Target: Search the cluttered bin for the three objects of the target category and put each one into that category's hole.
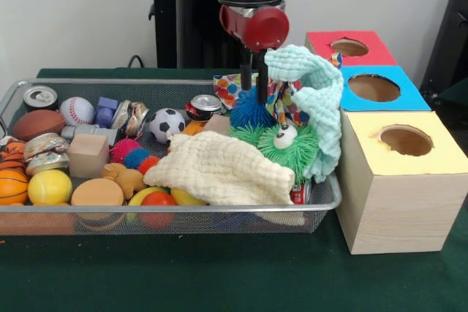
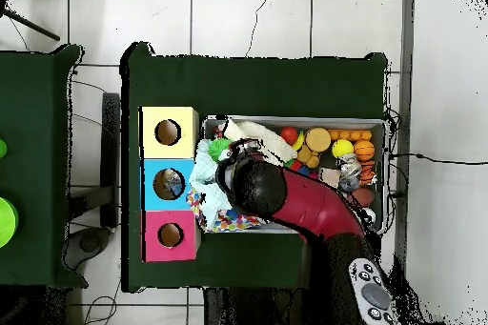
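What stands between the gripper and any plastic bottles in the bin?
No bottle shows plainly. A mint cloth rests near the gripper, over the bin's right end. Below it a cream cloth and a fuzzy green toy cover that end, so anything underneath is hidden.

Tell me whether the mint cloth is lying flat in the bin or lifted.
Neither. The mint cloth rests bunched up, draping over the bin's end beside the boxes, while the cream cloth lies flat.
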`<state>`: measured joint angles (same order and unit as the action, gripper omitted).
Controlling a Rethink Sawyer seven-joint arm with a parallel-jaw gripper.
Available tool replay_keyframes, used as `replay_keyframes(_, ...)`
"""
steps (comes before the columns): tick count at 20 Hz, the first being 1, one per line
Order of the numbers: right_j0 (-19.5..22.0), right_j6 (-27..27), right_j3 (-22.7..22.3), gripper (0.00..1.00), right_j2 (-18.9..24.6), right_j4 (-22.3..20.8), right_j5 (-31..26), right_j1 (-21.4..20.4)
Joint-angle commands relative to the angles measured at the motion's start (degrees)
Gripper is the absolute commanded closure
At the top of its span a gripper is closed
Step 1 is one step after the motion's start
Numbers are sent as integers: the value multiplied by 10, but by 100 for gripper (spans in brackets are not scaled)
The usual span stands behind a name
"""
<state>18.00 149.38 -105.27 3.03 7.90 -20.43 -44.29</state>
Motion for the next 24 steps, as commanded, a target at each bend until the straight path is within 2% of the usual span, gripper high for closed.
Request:
replay_keyframes(1,38,56,-43,0,2,20,9,1)
replay_keyframes(4,74,22,-51,0,28,6,20,4)
replay_keyframes(7,134,-37,-44,0,60,-38,54,32)
replay_keyframes(11,218,-123,-12,0,101,-107,62,72)
replay_keyframes(15,279,-169,24,0,140,-172,47,108)
replay_keyframes(19,322,-187,46,0,170,-223,21,138)
replay_keyframes(24,347,-175,57,0,190,-272,9,167)
